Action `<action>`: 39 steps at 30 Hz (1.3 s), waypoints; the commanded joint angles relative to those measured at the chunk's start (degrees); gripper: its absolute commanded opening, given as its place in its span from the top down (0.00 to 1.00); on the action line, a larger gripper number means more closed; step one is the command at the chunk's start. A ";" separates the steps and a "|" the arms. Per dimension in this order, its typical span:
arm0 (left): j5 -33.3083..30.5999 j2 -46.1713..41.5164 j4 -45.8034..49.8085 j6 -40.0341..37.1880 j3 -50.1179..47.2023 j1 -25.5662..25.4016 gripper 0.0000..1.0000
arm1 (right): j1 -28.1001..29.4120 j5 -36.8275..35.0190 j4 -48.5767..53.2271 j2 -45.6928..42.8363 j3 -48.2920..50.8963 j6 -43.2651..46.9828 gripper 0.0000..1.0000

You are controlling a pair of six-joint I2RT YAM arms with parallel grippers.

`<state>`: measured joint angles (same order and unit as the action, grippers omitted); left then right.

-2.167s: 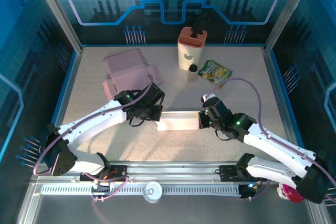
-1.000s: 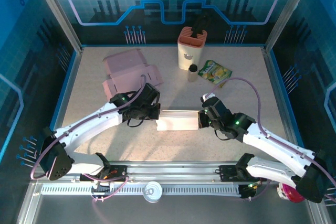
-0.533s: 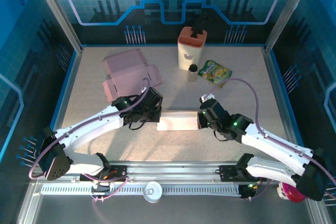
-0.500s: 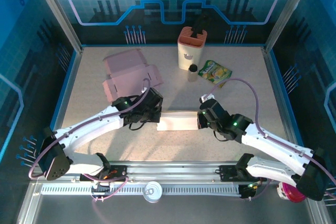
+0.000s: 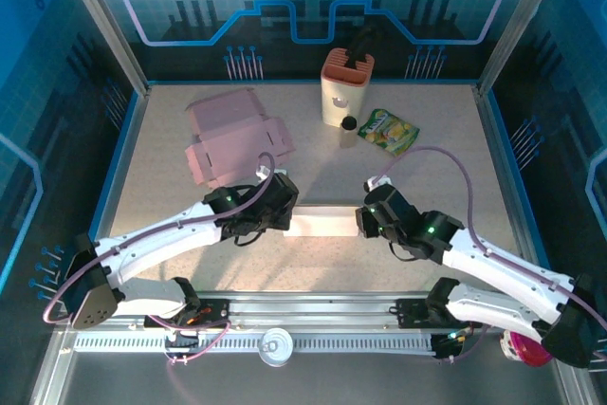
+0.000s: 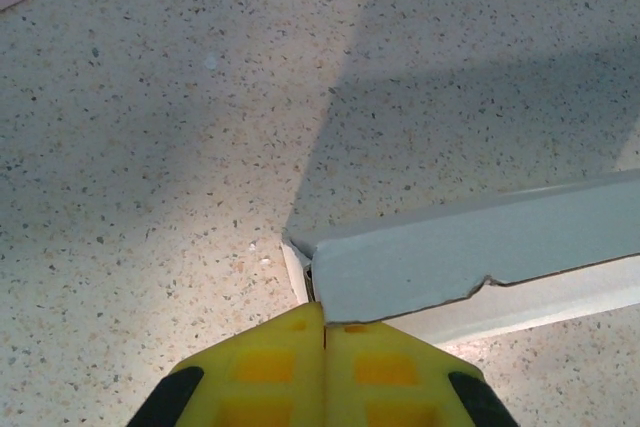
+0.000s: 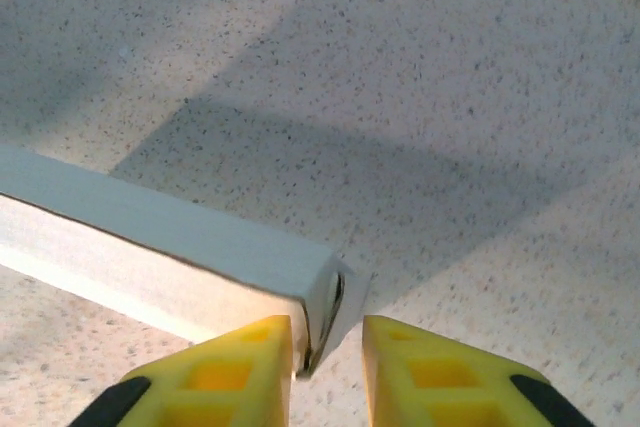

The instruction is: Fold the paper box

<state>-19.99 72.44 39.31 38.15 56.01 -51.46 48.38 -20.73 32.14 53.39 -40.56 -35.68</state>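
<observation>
One white paper box (image 5: pixel 322 222) lies at the middle of the speckled table (image 5: pixel 436 177), long and narrow, running left to right between the two arms. Close up, its long side is a pale grey-white panel over a brighter strip, with a slightly ragged lower edge near the left end.

Two grippers meet it, one at each end. The left gripper (image 6: pixel 325 319) has its yellow fingers pressed together, tips against the box's left corner; whether any paper is caught between them I cannot tell. The right gripper (image 7: pixel 327 332) has its fingers slightly spread, the box's right end wall standing in the gap.

Farther back lie a flattened pink box (image 5: pixel 232 135), one cream holder with a pink top (image 5: pixel 346 87), one small black-capped bottle (image 5: pixel 349 128) and one green packet (image 5: pixel 389 130).
</observation>
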 commanded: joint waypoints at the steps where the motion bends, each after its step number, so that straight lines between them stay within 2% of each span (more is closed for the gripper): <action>1: -0.77 0.03 3.49 2.77 -2.86 -0.89 1.00 | 0.77 3.23 3.69 -3.10 -0.05 -4.30 0.64; 3: -1.36 -0.26 3.35 3.50 -3.30 -1.26 1.00 | 0.81 4.31 4.33 -4.68 0.09 -7.03 0.56; 9: -2.00 -0.72 3.32 4.28 -3.42 -1.98 1.00 | 0.81 7.86 2.69 -11.01 1.60 -19.59 0.42; 12: -2.09 -0.82 3.19 4.48 -3.37 -2.33 1.00 | 0.90 9.60 -3.86 -15.22 4.55 -32.00 0.34; 17: -2.33 -0.21 3.17 4.65 -3.01 -2.67 1.00 | 1.09 9.88 -14.21 -17.24 10.86 -56.70 0.30; 21: -2.53 -0.02 3.19 4.96 -2.88 -2.93 1.00 | 1.25 7.79 -17.86 -17.60 13.39 -67.92 0.28; 27: -2.69 0.15 3.23 5.08 -2.75 -3.12 1.00 | 0.73 5.61 -20.29 -17.46 16.17 -75.49 0.27; 31: -2.74 0.33 3.06 5.02 -2.66 -3.21 1.00 | -2.32 8.08 -22.60 -16.14 17.66 -76.26 0.28; 39: -2.80 0.69 2.87 5.00 -2.40 -3.57 1.00 | -7.37 13.07 -28.21 -13.31 20.25 -75.85 0.42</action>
<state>-23.83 71.59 38.46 42.11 54.57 -54.39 41.98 -9.21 7.07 39.86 -20.93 -110.85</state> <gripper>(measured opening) 0.052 0.592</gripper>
